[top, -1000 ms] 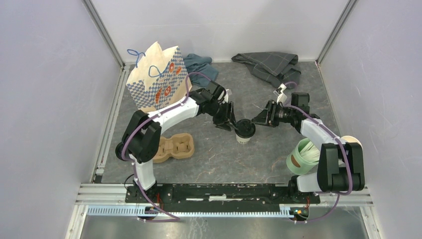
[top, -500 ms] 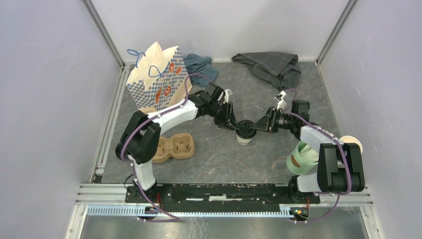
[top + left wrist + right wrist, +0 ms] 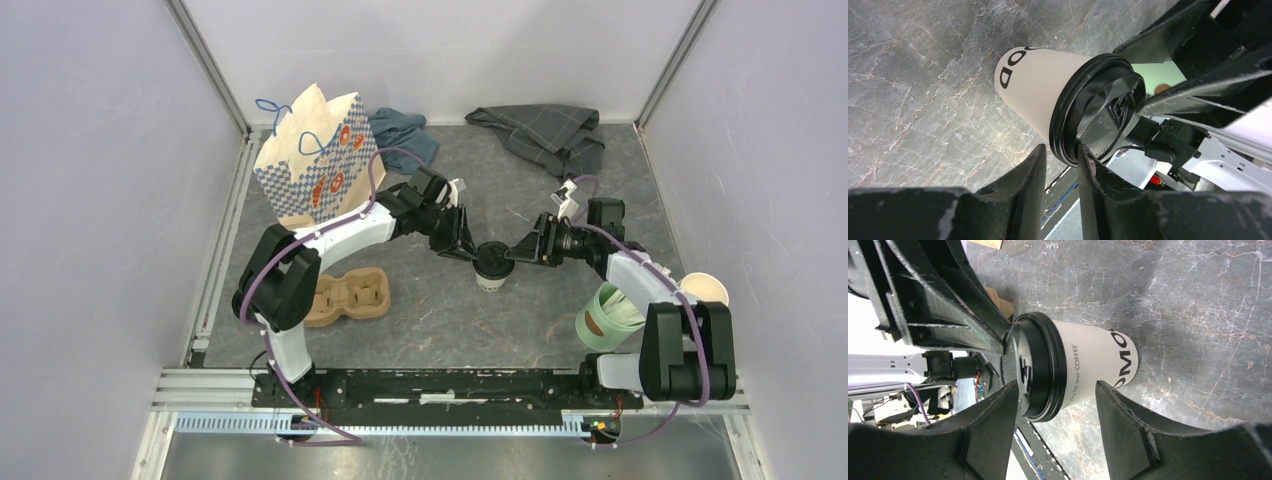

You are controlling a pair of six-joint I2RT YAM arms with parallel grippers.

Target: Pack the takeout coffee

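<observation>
Takeout coffee, black lid: one
Mint-green cup: one
Lidless white paper cup: one
Patterned paper bag: one
Cardboard cup carrier: one
Cloths: two, blue cloth at 11 o'clock, grey cloth at 1 o'clock
Cups in all: three

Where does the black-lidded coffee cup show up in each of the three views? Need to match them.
Top external: takeout coffee stands near the picture centre, seen from above.
Left wrist: takeout coffee is upper middle, slanted in the frame, lid end toward lower right.
Right wrist: takeout coffee is at centre, sideways in the frame, lid end to the left.
Shared landmark: its black lid, visible in all three.
</observation>
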